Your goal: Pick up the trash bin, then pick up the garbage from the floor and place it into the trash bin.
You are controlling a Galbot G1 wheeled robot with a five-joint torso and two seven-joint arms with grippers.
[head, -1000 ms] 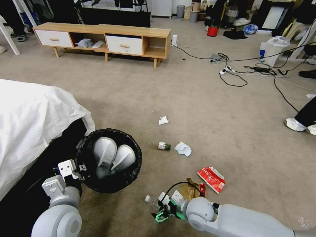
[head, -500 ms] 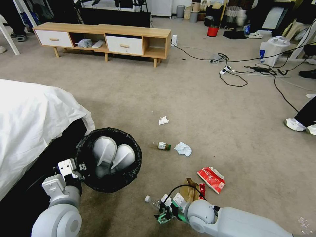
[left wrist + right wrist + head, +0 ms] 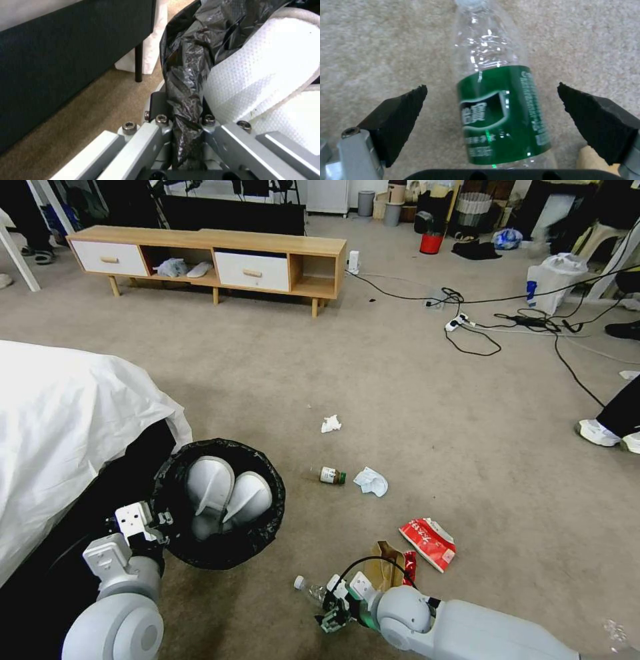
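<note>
Right end effector (image 3: 491, 110) (jaws apart) straddles bottle (image 3: 496, 105), cap pointing away.

**Right gripper lower and nearer, bottle now between its pads**

Right gripper (image 3: 331, 617) has crept toward the near edge of the floor (image 3: 413, 400) and a touch to the robot's right since a second ago. Its pads (image 3: 400, 120) stand spread either side of the clear bottle (image 3: 496, 105), apart from it. Left gripper (image 3: 152, 523) and the trash bin (image 3: 220, 503) it clamps have nudged slightly left. In the far room, blurred figures have shifted.
</note>
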